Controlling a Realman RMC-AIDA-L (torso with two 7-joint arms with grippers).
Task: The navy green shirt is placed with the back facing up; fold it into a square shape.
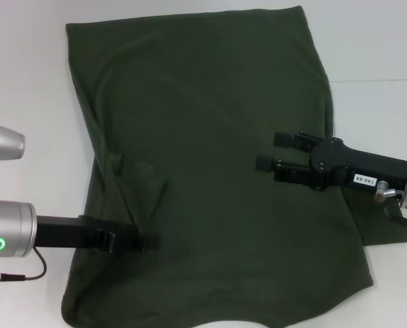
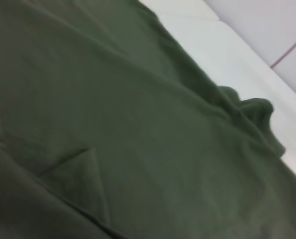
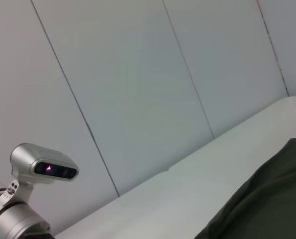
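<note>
One navy green shirt (image 1: 210, 171) covers most of the white tabletop (image 1: 32, 82), plain side up, ready for folding. The right gripper (image 1: 271, 152) hovers over its right side, spread wide and empty; the left gripper (image 1: 147, 240) lies low on the cloth, grip unclear.

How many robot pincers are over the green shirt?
2. The left pincer sits low at the navy green shirt's left side; the right pincer, fingers apart, is over its right side.

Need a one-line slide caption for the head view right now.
Both grippers, left and right, over the navy green shirt.
</note>
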